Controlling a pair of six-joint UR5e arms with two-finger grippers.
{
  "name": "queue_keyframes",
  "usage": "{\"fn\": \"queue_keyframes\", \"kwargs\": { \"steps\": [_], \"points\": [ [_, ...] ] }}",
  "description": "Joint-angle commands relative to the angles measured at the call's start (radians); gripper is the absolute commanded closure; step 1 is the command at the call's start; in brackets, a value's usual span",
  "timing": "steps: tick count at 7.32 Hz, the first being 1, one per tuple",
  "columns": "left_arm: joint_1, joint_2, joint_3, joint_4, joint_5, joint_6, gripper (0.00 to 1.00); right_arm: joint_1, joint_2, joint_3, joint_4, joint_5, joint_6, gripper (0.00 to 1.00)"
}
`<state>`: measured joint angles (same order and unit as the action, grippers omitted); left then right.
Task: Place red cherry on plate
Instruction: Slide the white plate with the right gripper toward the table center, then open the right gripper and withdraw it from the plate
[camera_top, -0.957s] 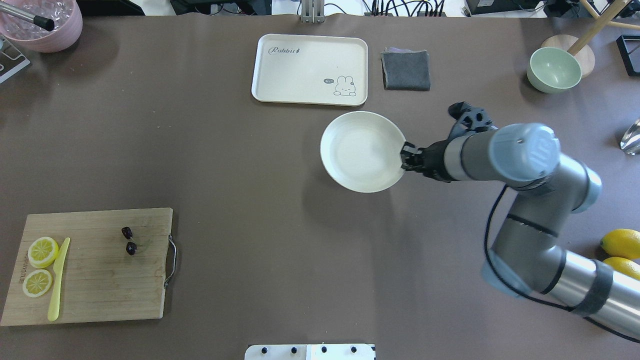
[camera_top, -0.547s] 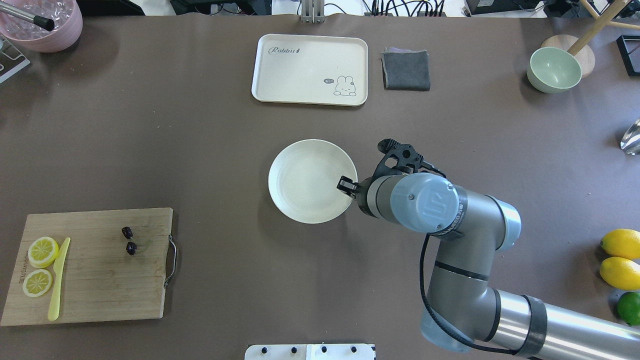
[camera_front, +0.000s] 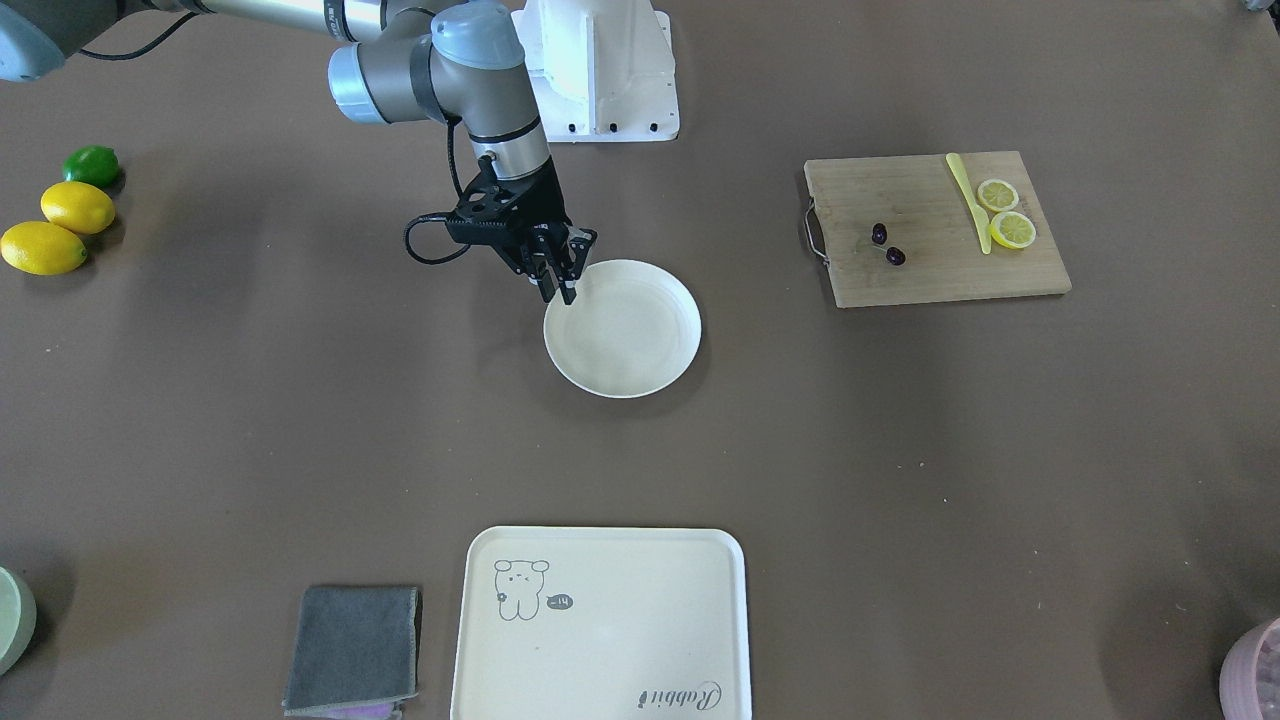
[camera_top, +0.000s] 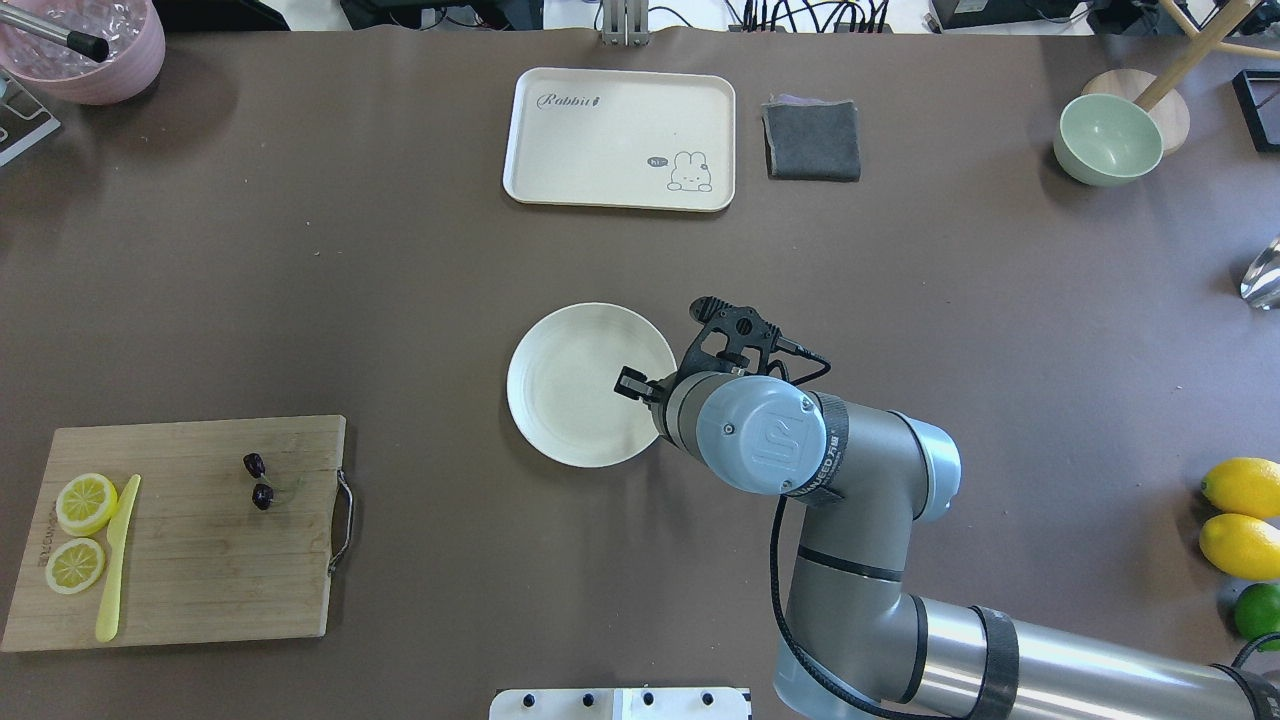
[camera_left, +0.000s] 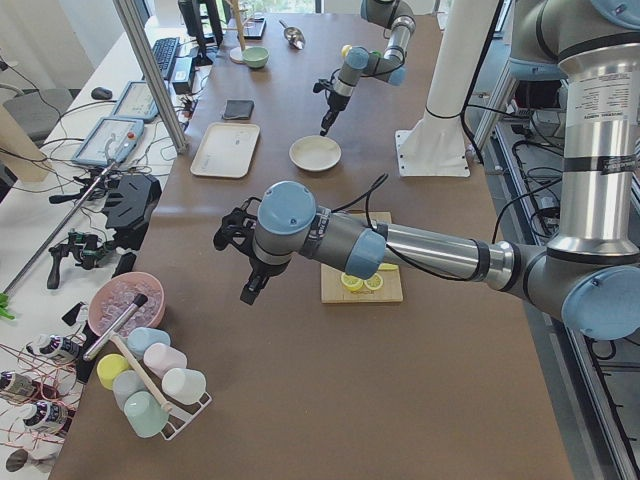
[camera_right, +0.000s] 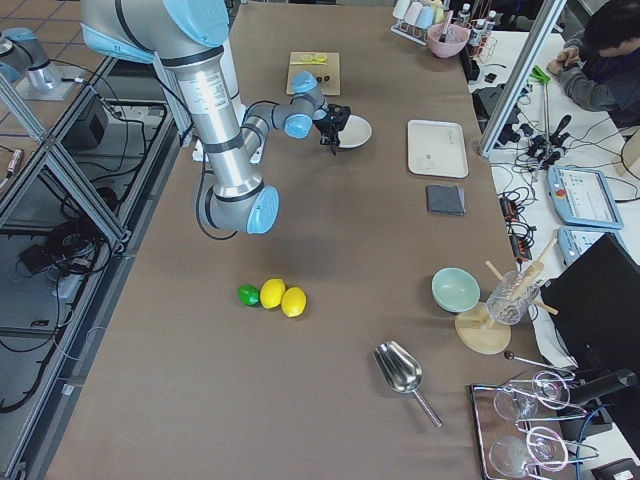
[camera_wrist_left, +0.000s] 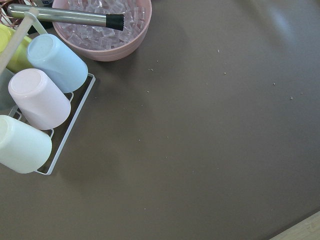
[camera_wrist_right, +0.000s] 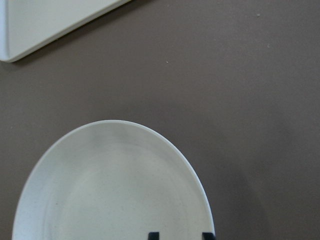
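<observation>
Right gripper (camera_top: 630, 384) still narrow but opening, letting go of the rim of the round cream-white shallow plate (camera_top: 560, 390).
Pair of tiny dark maroon cherries on thin stems (camera_top: 258, 482) lies on the rectangular bamboo cutting board (camera_top: 200, 560), well apart from those jaws and off the plate. Left gripper (camera_left: 247, 294) hangs over bare table beside the board, seen side-on only, so can't tell its opening. Rectangular cream tray (camera_top: 600, 140) reads "Rabbit", plus a "hi~" bubble. Stamp on the board's edge is unreadable.
</observation>
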<state>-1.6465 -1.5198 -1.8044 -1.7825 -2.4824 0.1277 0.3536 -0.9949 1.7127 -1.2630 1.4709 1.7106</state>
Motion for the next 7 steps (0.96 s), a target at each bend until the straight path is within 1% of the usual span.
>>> {"fn": "queue_keyframes", "kwargs": {
  "steps": [1, 2, 3, 4, 5, 6, 7],
  "points": [
    [0.005, 0.001, -0.021, -0.012, -0.024, -0.134, 0.02, 0.065, -0.001, 0.066, -0.071, 0.046, -0.060, 0.00],
    [0.043, 0.012, -0.027, -0.096, -0.061, -0.277, 0.02, 0.149, -0.010, 0.111, -0.144, 0.145, -0.107, 0.00],
    [0.101, 0.045, -0.036, -0.247, -0.075, -0.500, 0.02, 0.218, -0.060, 0.145, -0.182, 0.214, -0.209, 0.00],
    [0.194, 0.061, -0.038, -0.441, -0.061, -0.777, 0.02, 0.290, -0.124, 0.183, -0.182, 0.262, -0.338, 0.00],
    [0.293, 0.087, -0.041, -0.574, -0.011, -0.919, 0.02, 0.380, -0.187, 0.214, -0.180, 0.344, -0.421, 0.00],
    [0.388, 0.096, -0.049, -0.630, 0.015, -1.021, 0.02, 0.483, -0.253, 0.238, -0.179, 0.455, -0.541, 0.00],
    [0.483, 0.096, -0.087, -0.638, 0.087, -1.104, 0.02, 0.572, -0.333, 0.257, -0.171, 0.529, -0.663, 0.00]
  ]
}}
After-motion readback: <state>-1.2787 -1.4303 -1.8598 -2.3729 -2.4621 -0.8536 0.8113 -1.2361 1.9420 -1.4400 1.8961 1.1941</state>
